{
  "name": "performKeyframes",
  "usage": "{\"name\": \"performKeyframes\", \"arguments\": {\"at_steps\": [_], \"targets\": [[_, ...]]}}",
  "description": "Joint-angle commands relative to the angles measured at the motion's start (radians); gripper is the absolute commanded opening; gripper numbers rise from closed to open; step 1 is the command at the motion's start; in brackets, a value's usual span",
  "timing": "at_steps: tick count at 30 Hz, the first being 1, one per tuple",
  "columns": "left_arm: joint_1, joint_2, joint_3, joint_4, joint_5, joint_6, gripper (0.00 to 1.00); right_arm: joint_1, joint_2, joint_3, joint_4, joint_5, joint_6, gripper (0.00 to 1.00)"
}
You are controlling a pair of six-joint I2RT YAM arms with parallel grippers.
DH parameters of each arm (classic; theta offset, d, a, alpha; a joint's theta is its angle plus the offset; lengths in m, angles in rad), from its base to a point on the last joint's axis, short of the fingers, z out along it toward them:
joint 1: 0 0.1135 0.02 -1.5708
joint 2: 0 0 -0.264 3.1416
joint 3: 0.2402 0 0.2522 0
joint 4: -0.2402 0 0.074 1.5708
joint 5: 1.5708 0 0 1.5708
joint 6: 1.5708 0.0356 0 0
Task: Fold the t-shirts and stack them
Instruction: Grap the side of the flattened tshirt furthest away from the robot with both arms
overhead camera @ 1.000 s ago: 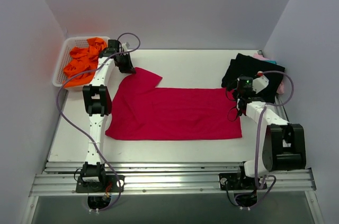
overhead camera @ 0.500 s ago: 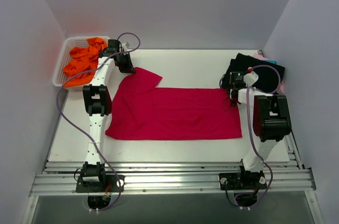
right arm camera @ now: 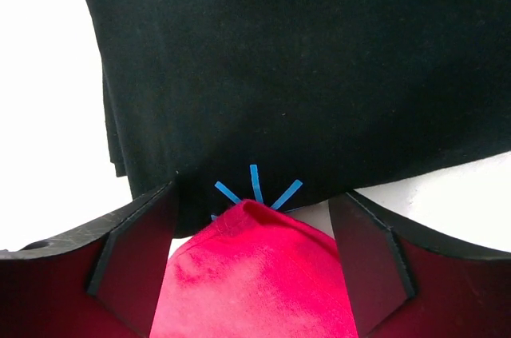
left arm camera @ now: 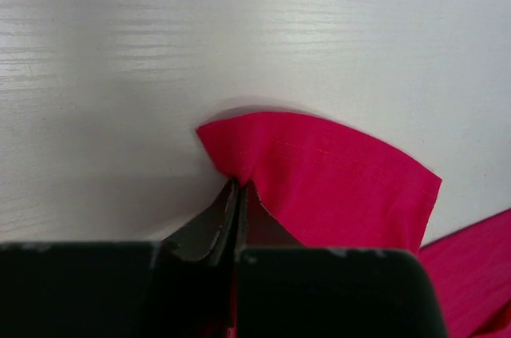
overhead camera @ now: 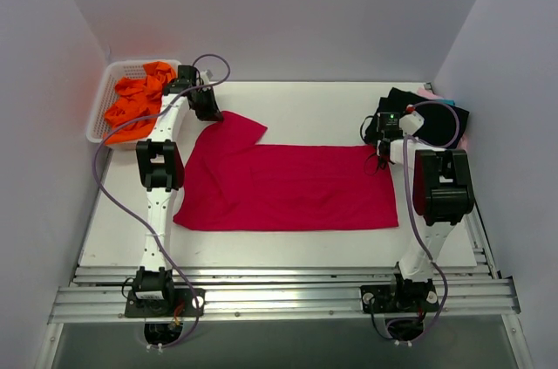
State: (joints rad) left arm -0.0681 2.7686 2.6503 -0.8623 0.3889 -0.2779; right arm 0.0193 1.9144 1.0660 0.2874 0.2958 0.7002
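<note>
The crimson-red t-shirt (overhead camera: 288,186) lies spread flat in the middle of the table, one sleeve pointing to the far left. My left gripper (overhead camera: 209,112) is shut on that sleeve's edge; in the left wrist view (left arm camera: 238,188) the jaws pinch the red cloth (left arm camera: 327,170). My right gripper (overhead camera: 381,147) is open at the shirt's far right corner. In the right wrist view the red corner (right arm camera: 255,274) lies between the fingers (right arm camera: 132,254), touching the black t-shirt (right arm camera: 319,58) by its blue mark (right arm camera: 255,184). The black t-shirt (overhead camera: 427,120) lies at the far right, with pink (overhead camera: 425,90) and teal (overhead camera: 446,100) edges showing behind it.
A white basket (overhead camera: 98,120) holding orange cloth (overhead camera: 139,100) stands at the far left corner. The walls close in on the left, the back and the right. The metal rail (overhead camera: 279,299) with the arm bases runs along the near edge.
My right arm has come down to the red shirt's far right corner, with the open gripper now around that corner. The left gripper has not moved.
</note>
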Motion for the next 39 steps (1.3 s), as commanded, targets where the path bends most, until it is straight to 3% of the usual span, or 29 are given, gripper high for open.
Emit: {"name": "performKeyframes", "arguments": {"at_steps": [1,12,32,39], "targets": [[0.007,0.042,-0.012,-0.060,-0.058,0.003,0.02,-0.005,-0.001,0.000,-0.018,0.006,-0.010,0.68],[0.008,0.042,-0.012,-0.060,-0.062,-0.003,0.02,-0.005,-0.035,-0.046,-0.004,-0.004,-0.007,0.45],[0.007,0.051,0.002,-0.066,-0.068,-0.010,0.02,0.050,-0.117,-0.077,-0.044,0.029,-0.002,0.41],[0.008,0.051,0.002,-0.066,-0.071,-0.010,0.02,0.056,-0.115,-0.070,-0.051,0.035,-0.005,0.31]]}}
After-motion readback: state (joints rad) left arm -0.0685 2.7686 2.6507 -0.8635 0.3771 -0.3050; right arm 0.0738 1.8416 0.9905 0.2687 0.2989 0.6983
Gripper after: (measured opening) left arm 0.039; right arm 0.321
